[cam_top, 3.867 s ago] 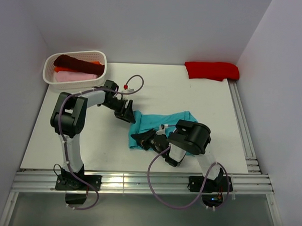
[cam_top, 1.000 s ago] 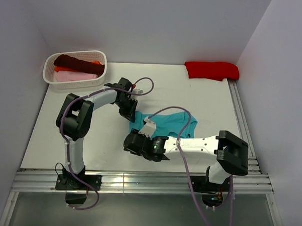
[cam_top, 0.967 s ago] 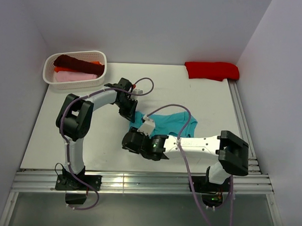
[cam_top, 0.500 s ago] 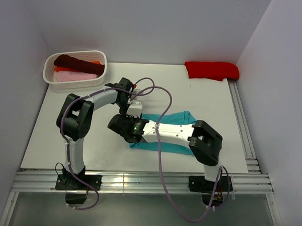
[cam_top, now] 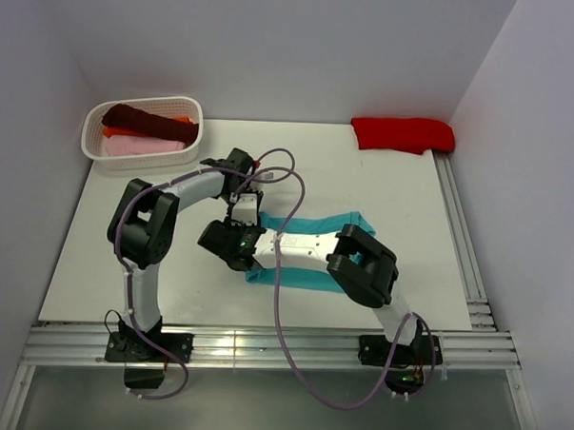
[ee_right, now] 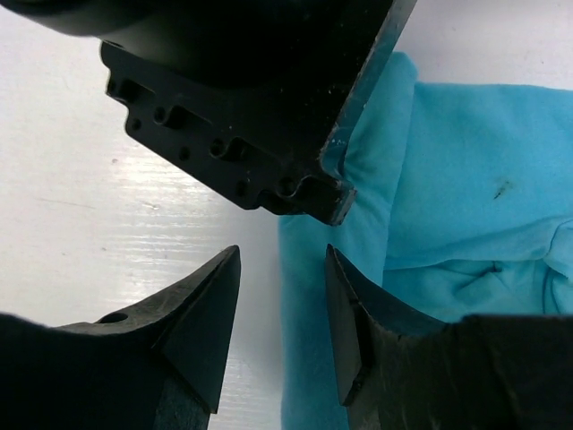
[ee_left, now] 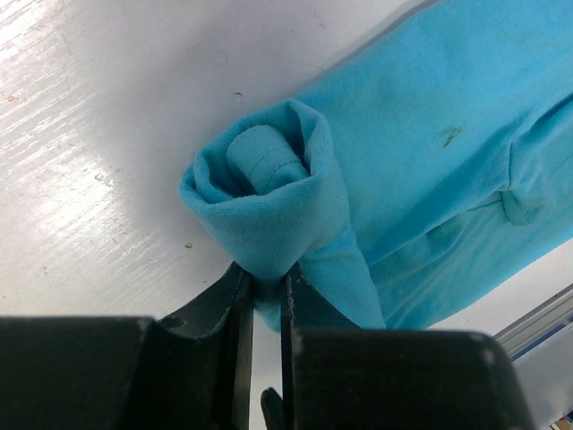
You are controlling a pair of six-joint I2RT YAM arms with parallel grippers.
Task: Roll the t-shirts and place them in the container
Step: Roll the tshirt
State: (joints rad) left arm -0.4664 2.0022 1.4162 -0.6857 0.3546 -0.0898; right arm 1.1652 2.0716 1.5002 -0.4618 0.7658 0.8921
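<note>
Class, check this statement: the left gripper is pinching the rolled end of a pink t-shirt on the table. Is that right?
No, the colour is wrong. The left wrist view shows the left gripper pinching the rolled end of a teal t-shirt on the table.

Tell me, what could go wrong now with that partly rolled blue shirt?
The left gripper pinches only a thin fold of the teal t-shirt; if it slips, the small roll may spring loose. The right gripper, open, hangs right beside the left one, so the two might collide.
</note>
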